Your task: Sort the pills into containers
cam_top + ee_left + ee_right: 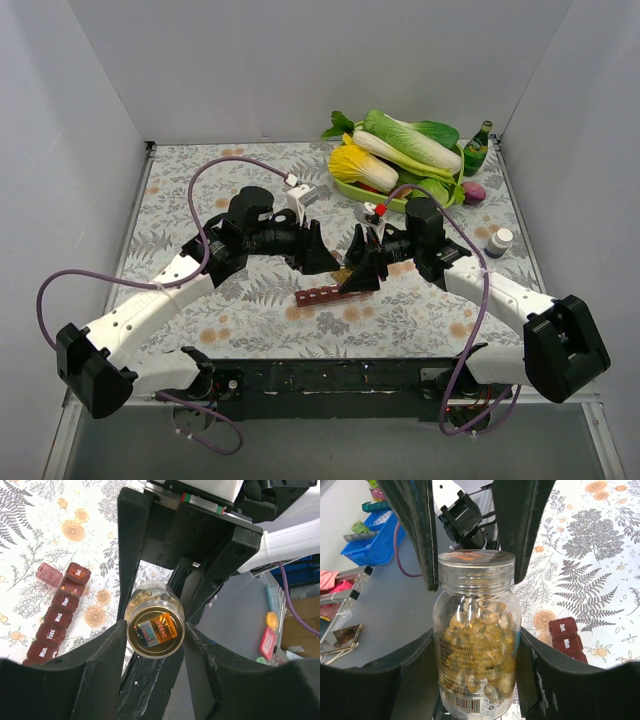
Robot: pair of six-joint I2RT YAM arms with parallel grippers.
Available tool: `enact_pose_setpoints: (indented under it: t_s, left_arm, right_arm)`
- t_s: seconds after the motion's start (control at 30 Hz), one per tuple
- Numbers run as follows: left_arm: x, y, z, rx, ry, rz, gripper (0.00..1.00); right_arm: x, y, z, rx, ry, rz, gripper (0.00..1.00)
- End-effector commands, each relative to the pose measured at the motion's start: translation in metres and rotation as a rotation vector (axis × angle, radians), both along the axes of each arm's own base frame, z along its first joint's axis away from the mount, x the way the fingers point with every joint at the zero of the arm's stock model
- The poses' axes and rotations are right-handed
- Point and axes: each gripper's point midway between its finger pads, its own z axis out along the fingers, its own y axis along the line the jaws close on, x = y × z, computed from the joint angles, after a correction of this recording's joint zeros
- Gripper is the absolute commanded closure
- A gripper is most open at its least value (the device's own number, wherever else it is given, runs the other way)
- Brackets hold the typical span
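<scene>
Nearest the arm bases you have the long dark red plastic pill-organizer strip (322,295) lying on the floral-patterned table (200,190), day labels up; one compartment near its Sat end has its lid flipped open. Just beyond it your two grippers meet on one clear plastic bottle of yellow softgel capsules (477,650). Your right gripper (362,268) has its fingers closed against the bottle's body. Your left gripper (318,252) has its fingers pressed to either side of the clear lid (476,562). Farther back sits a green tray (355,190) of toy vegetables, and a small white-capped bottle (498,242) stands off to the right
</scene>
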Motion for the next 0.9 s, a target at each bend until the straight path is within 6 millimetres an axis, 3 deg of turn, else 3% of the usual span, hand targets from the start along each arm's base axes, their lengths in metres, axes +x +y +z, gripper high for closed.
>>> enact_pose_setpoints:
  t_s: [0.0, 0.1, 0.17, 0.2, 0.3, 0.33, 0.43, 0.57, 0.67, 0.77, 0.87]
  left_arm:
    - [0.0, -0.004, 0.004, 0.015, -0.01, -0.005, 0.57]
    - [-0.002, -0.006, 0.005, 0.013, -0.01, -0.016, 0.77]
    - [0.001, -0.005, 0.007, 0.014, -0.013, 0.003, 0.96]
    - [0.002, -0.005, 0.011, 0.008, -0.02, 0.01, 1.0]
    - [0.01, -0.003, 0.014, 0.015, -0.031, 0.059, 1.0]
    - [0.013, -0.003, 0.013, 0.023, -0.031, 0.069, 1.0]
    - [0.022, -0.003, 0.01, 0.045, -0.021, 0.102, 1.0]
    - [0.033, -0.003, 0.008, 0.049, -0.005, 0.128, 1.0]
    - [0.042, -0.002, 0.007, 0.048, 0.0, 0.144, 1.0]
    - [0.057, 0.004, 0.007, 0.052, -0.006, 0.19, 1.0]
    - [0.085, 0.016, -0.006, 0.1, -0.005, 0.279, 1.0]
  right_arm:
    - [0.008, 0.004, 0.015, 0.033, -0.066, 0.001, 0.99]
    - [0.008, 0.003, 0.013, 0.03, -0.068, -0.001, 0.99]
    - [0.01, 0.004, 0.012, 0.026, -0.073, -0.011, 0.99]
    - [0.01, 0.003, 0.011, 0.021, -0.082, -0.015, 0.99]
    - [0.014, 0.003, 0.007, 0.008, -0.097, -0.046, 0.75]
    - [0.015, 0.002, 0.005, 0.004, -0.11, -0.055, 0.57]
    - [0.018, 0.0, 0.002, -0.004, -0.138, -0.079, 0.26]
    - [0.022, -0.005, 0.001, -0.01, -0.146, -0.119, 0.11]
    - [0.033, -0.012, 0.0, -0.013, -0.179, -0.163, 0.08]
    - [0.051, -0.021, -0.005, -0.042, -0.21, -0.248, 0.06]
    - [0.082, -0.042, -0.019, -0.132, -0.307, -0.409, 0.05]
